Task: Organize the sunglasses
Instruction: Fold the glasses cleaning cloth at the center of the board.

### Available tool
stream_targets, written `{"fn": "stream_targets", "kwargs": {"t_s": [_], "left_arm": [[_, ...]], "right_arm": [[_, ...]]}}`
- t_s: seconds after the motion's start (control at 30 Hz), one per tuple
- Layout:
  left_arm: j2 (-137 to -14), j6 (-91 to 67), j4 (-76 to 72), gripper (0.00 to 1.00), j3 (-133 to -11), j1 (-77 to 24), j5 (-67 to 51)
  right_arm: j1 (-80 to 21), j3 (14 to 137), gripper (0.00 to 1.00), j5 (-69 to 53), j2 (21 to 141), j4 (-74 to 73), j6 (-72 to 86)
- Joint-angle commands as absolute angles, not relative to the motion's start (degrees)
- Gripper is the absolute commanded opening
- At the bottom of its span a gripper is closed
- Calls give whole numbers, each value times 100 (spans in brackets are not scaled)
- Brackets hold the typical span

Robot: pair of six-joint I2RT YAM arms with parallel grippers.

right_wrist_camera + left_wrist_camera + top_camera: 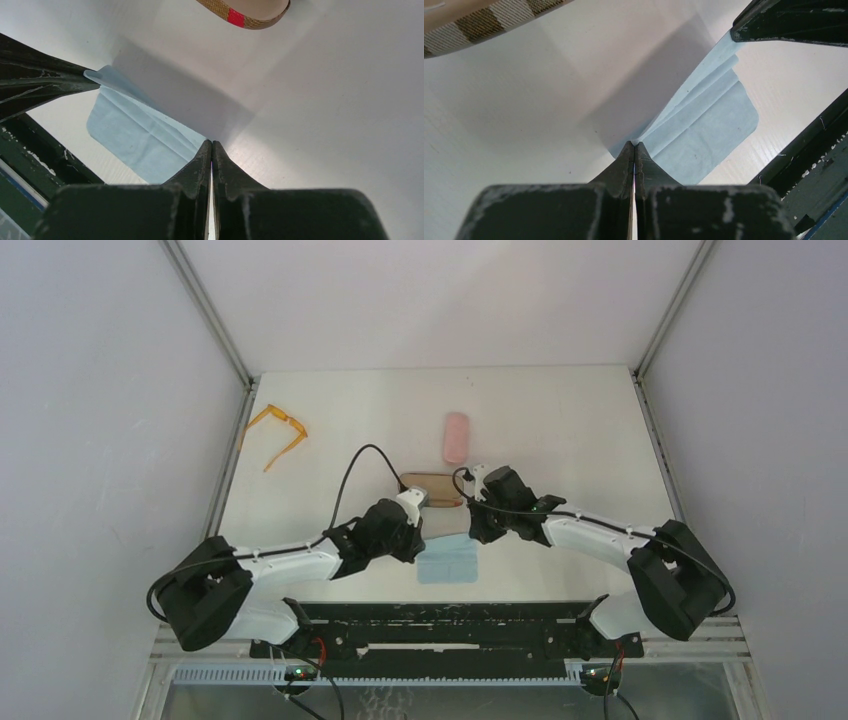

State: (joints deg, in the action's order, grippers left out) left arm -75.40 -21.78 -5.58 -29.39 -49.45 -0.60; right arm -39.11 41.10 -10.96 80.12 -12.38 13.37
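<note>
The orange sunglasses (276,430) lie unfolded at the far left of the table, well away from both arms. My left gripper (424,538) (634,144) is shut on one corner of a light-blue cloth (448,562) (704,130) near the front middle. My right gripper (474,536) (211,142) is shut on the cloth's (135,130) other far corner. The far edge of the cloth is lifted between the two grippers, and its near part rests on the table.
A brown plaid case (432,487) (489,20) (245,12) lies just beyond the grippers. A pink case (456,437) lies farther back. A black rail (440,615) runs along the near edge in front of the cloth.
</note>
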Motion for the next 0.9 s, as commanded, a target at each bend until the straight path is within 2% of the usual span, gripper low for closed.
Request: {"fn": "stream_targets", "kwargs": {"t_s": [0.0, 0.87], "left_arm": [[-7639, -2043, -769, 0, -3303, -4896, -1], [-7506, -2144, -994, 0, -2781, -4896, -518]], "right_arm": [[-3885, 4385, 0, -995, 8112, -964, 1178], [-4288, 4061, 0, -1294, 7962, -1470, 1131]]}}
